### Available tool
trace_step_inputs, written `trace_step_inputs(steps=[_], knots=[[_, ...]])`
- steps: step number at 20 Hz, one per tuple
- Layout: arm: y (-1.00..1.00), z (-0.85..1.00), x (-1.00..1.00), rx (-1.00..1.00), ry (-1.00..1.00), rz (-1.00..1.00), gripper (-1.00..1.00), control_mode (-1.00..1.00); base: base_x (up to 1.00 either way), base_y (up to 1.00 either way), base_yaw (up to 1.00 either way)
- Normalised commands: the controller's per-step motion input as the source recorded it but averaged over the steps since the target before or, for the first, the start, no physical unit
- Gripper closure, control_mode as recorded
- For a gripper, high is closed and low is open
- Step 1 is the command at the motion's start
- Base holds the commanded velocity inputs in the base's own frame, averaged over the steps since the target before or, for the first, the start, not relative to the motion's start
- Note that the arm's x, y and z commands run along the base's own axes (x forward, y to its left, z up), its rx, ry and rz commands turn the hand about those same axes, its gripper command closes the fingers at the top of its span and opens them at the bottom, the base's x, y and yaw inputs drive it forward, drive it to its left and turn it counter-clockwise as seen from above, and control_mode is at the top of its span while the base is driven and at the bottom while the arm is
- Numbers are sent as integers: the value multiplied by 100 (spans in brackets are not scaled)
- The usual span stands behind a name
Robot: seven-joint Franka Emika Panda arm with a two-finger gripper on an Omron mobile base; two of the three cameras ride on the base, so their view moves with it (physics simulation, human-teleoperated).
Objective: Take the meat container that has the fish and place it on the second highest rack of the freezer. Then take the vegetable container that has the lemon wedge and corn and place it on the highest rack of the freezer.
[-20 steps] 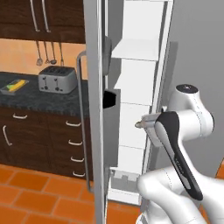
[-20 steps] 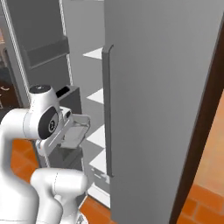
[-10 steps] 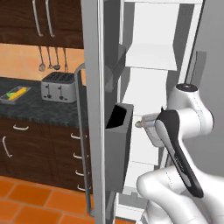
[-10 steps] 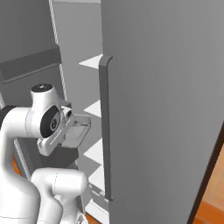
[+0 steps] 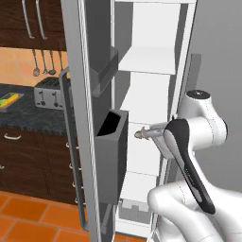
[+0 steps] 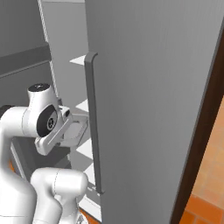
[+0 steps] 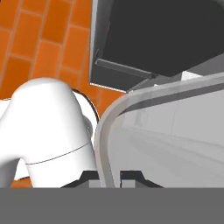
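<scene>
My gripper (image 7: 110, 177) is shut on the curved grey rim of the meat container (image 7: 131, 105). In the right base view the pan (image 6: 78, 132) hangs in front of the open freezer (image 6: 65, 35), by my gripper (image 6: 65, 127) and between two white shelves (image 6: 83, 105). From the left it shows edge-on (image 5: 145, 133), held by the gripper (image 5: 155, 134) just outside the white interior, below an upper shelf (image 5: 146, 59). I cannot tell which shelf is the second highest rack. The fish is hidden. The longer tray with corn (image 5: 9, 100) lies on the dark counter at far left.
The open freezer door (image 5: 87, 94) stands close on my left with dark bins (image 5: 111, 156) sticking out toward the pan. The closed grey door (image 6: 153, 87) with a long handle (image 6: 92, 122) flanks the right. A toaster (image 5: 49, 92) stands on the counter. Orange tiles cover the floor.
The whole picture has shifted: the base has driven closer and the freezer looms larger. The arm keeps the same pose, with the pan still in its grip.
</scene>
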Motion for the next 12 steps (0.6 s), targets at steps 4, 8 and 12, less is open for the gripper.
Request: trace_step_inputs(steps=[4, 8, 12], knots=[[0, 0, 4, 0, 0, 0, 100, -100, 7, 0, 0], [15, 0, 0, 0, 0, 0, 100, -100, 0, 0, 0], [37, 0, 27, 0, 0, 0, 100, -100, 0, 0, 0]])
